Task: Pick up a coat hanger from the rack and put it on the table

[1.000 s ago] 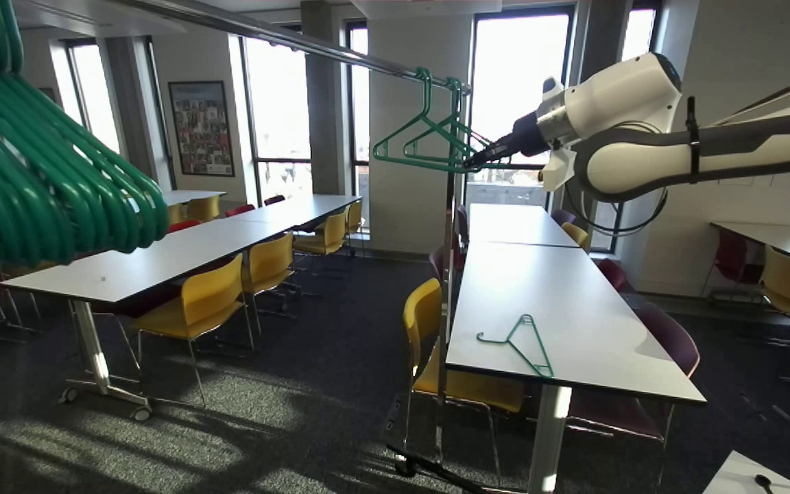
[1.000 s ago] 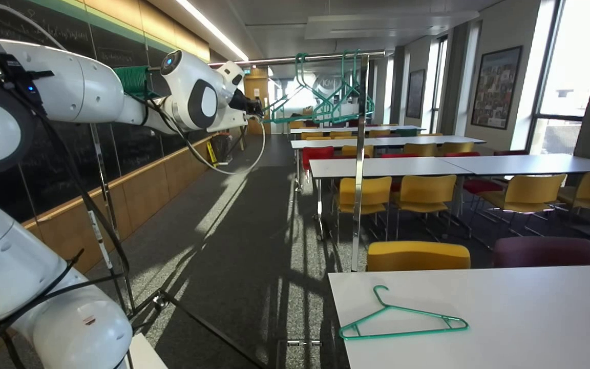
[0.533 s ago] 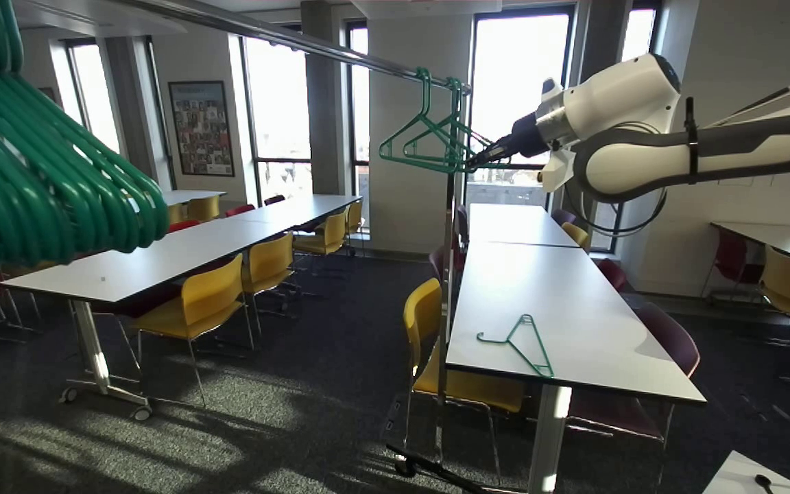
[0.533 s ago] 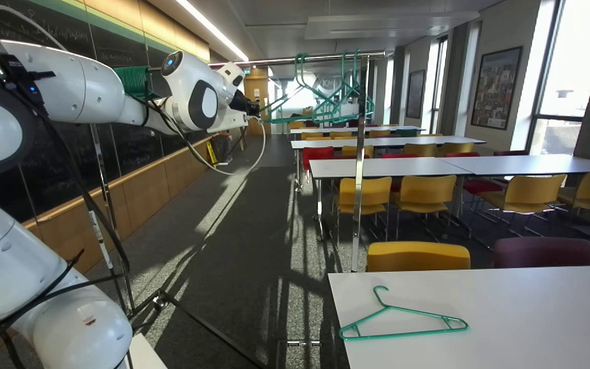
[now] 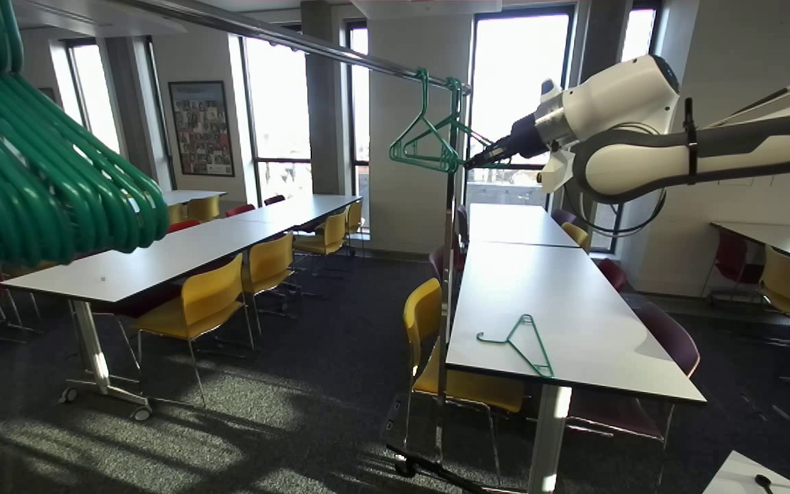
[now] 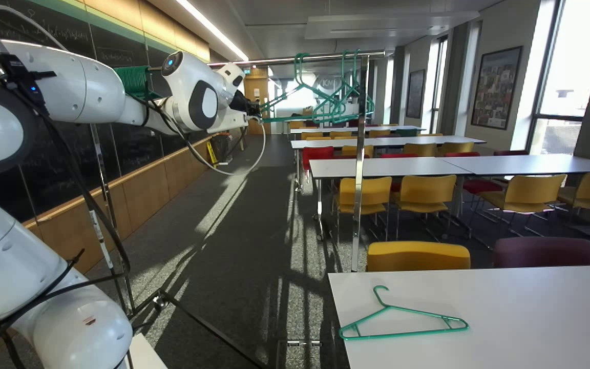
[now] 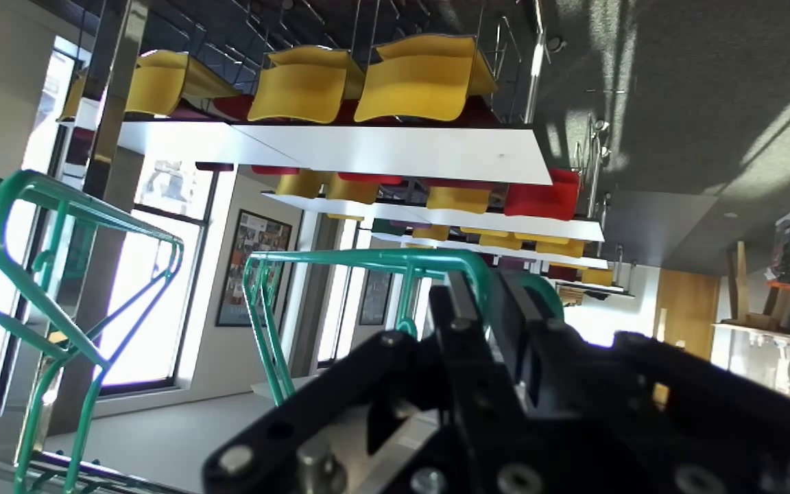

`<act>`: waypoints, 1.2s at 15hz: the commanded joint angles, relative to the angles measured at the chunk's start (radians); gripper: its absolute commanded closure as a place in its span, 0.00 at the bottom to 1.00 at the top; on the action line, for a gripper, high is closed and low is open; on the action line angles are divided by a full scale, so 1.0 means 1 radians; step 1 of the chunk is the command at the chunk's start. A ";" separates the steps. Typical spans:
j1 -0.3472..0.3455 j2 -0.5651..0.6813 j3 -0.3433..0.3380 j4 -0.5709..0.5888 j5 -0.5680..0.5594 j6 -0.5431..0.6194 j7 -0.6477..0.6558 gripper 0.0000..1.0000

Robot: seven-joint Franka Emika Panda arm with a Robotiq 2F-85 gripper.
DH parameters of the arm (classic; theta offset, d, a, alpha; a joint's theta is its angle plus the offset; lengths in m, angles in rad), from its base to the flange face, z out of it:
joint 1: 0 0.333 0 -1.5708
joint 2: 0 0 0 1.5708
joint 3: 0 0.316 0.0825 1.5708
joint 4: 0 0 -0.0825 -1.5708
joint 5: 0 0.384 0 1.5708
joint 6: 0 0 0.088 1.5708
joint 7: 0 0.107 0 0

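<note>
At the near left in an exterior view, a thick bunch of green plastic hangers (image 5: 59, 178) takes up the edge. Beyond it, to the right, the white table (image 5: 614, 350) has one loose green coat hanger (image 6: 402, 335) lying flat at its near end, so one placing looks done. Just left of that end, beside a yellow chair (image 5: 424, 309), rises the upright of the metal clothes rack (image 5: 299, 41), whose far right end bears several more hangers (image 7: 107, 211). There the two-finger gripper (image 7: 489, 295) points in from the right, tall windows (image 5: 522, 75) far behind: its jaws stand narrowly apart and the rounded corner of a hanging coat hanger (image 7: 367, 256) shows in the gap, though I cannot tell whether they pinch it. That hanger seems hooked on the rack, so for it I judge the work to be only at the grasp; a sure hold, unhooking, carrying over and laying down on the table are left.
</note>
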 commanded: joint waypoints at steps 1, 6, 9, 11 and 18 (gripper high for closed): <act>0.004 0.011 -0.001 0.021 0.004 0.021 -0.026 0.51; 0.006 0.011 0.000 0.020 0.003 0.017 -0.030 0.15; 0.011 0.010 0.001 0.019 0.003 0.014 -0.034 0.00; 0.014 0.007 0.005 0.017 0.001 0.014 -0.037 0.00; 0.081 -0.011 0.026 0.004 0.002 0.017 -0.089 0.00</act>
